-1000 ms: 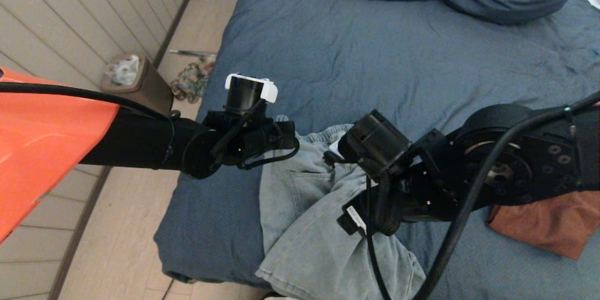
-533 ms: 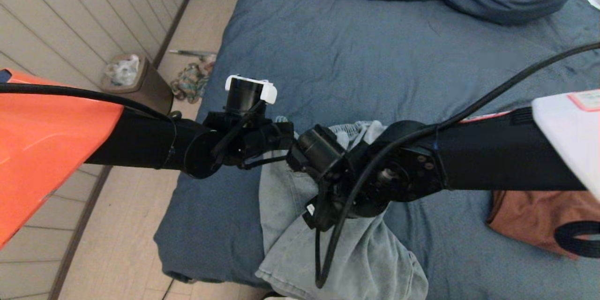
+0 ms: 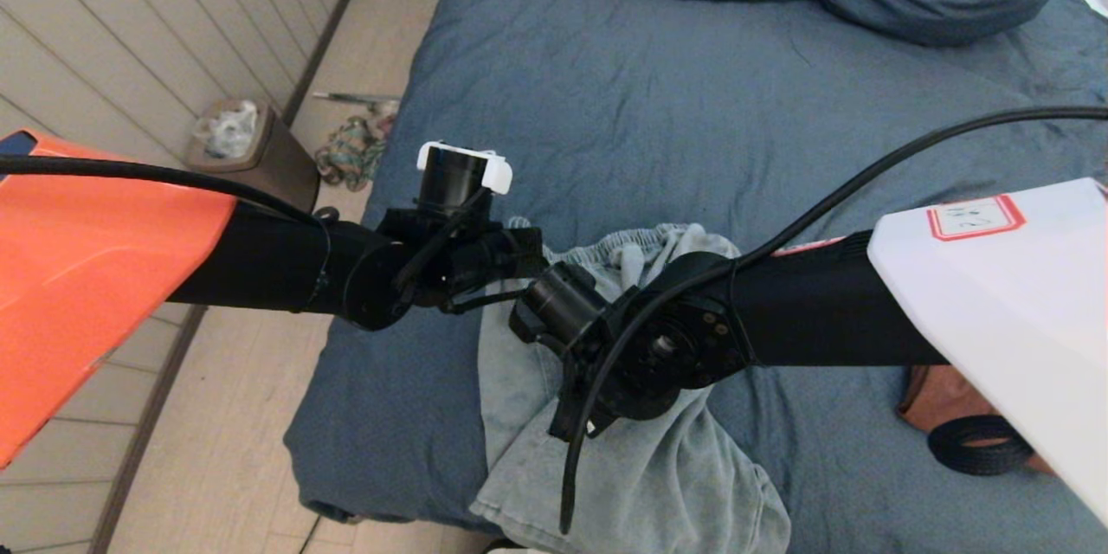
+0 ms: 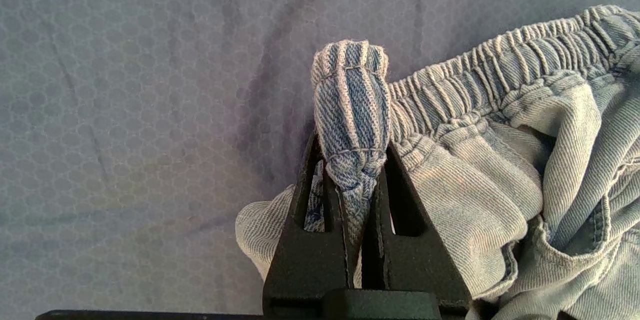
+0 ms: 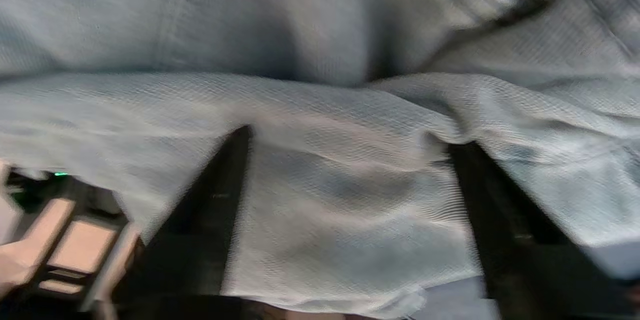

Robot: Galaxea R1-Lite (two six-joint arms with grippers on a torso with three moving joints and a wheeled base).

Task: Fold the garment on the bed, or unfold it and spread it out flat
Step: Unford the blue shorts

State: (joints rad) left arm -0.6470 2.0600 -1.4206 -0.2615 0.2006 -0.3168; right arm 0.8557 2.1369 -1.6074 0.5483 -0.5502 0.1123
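- Denim shorts (image 3: 597, 459) lie crumpled at the bed's (image 3: 692, 121) near edge; your left claw (image 4: 354, 180) pinches the waistband.
- Right claw (image 5: 345, 220) straddles cloth, jaws apart; next, close and spread.

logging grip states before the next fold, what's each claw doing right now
left claw: shut on the waistband of the denim garment.
right claw: open, fingers spread apart with denim fabric lying between them.
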